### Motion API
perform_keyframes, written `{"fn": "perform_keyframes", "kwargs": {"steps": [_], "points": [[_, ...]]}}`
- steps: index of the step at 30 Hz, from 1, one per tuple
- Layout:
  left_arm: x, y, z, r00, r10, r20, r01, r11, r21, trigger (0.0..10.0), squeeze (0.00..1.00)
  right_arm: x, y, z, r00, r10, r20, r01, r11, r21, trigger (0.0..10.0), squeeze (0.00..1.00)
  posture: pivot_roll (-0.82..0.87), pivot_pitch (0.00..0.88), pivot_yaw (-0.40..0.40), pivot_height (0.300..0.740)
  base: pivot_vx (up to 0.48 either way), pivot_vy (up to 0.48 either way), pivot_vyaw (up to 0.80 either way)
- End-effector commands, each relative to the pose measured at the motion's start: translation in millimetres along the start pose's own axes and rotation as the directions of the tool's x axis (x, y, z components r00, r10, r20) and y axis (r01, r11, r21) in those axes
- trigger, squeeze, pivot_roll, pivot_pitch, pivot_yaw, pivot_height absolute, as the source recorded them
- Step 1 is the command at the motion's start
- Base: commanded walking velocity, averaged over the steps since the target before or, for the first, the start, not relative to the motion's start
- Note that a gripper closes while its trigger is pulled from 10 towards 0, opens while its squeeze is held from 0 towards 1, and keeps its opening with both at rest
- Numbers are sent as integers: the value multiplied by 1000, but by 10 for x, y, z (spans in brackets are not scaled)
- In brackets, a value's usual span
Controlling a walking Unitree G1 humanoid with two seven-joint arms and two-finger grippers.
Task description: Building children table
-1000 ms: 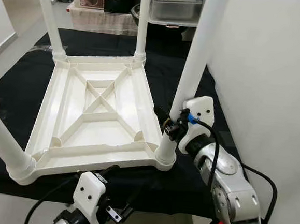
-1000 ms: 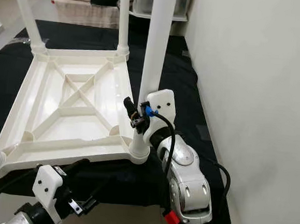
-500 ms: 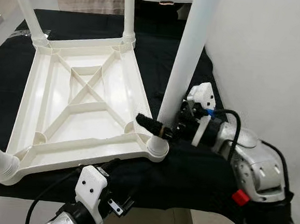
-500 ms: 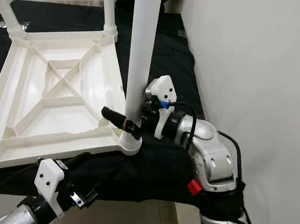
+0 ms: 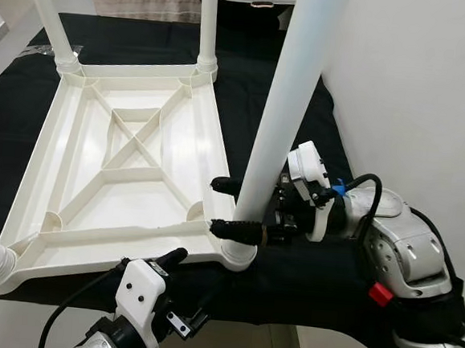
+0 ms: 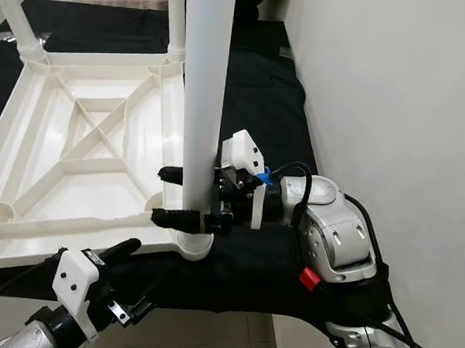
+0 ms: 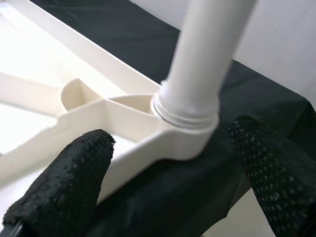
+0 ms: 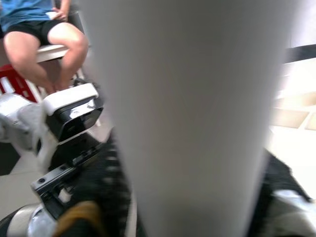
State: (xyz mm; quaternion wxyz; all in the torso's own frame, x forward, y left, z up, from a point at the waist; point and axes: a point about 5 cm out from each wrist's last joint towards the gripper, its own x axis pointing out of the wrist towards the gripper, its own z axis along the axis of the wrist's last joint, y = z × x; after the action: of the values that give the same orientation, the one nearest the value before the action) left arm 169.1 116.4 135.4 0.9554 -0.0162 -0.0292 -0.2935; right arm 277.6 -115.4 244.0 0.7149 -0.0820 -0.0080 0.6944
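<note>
Now right gripper (image 5: 234, 208) has swung round and straddles the near-right leg (image 5: 281, 113) just above its socket in the upturned tabletop (image 5: 129, 158), fingers apart; left gripper (image 7: 173, 187) open below; grip looks next

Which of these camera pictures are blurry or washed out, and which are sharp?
Both eye views are sharp and evenly lit. In the right wrist view the white leg is so close it blurs. In the left wrist view the table's underside is washed out, while the near black fingers look soft.
</note>
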Motion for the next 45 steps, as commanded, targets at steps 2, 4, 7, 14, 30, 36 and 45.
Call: {"fn": "perform_keyframes", "kwargs": {"steps": [2,4,7,14,30,36,45], "points": [[-6,-27,-12,1000,-4,-9,4,1000,-5,10000,0,-11,124,-65,998,57,21,-58,998,25,0,0,38,188,-43,740,0,0,0],[-1,-23,-13,1000,-5,-8,5,1000,-6,10000,0,-30,159,-98,999,34,32,-35,998,45,0,0,34,189,-43,740,0,0,0],[3,-21,-13,1000,-5,-7,5,1000,-6,10000,0,-38,185,-133,999,0,42,-3,998,65,0,0,34,189,-43,740,0,0,0],[35,13,-27,1000,-14,-7,14,1000,-8,10000,0,-164,41,-757,456,-836,-305,878,478,3,0,0,-6,182,-39,740,0,0,0],[36,30,-26,1000,-3,-3,3,1000,-5,10000,0,82,147,-741,456,-833,-312,885,460,67,1686,0,7,186,-45,740,0,0,0],[30,27,-15,1000,-9,-5,9,1000,-5,10000,0,192,-17,-445,656,-746,-113,754,640,149,10000,1000,17,205,-39,740,0,0,0],[16,0,6,1000,-14,-5,14,1000,-9,10000,0,213,169,98,977,-173,127,171,985,34,10000,1000,38,231,-35,740,0,0,0]]}}
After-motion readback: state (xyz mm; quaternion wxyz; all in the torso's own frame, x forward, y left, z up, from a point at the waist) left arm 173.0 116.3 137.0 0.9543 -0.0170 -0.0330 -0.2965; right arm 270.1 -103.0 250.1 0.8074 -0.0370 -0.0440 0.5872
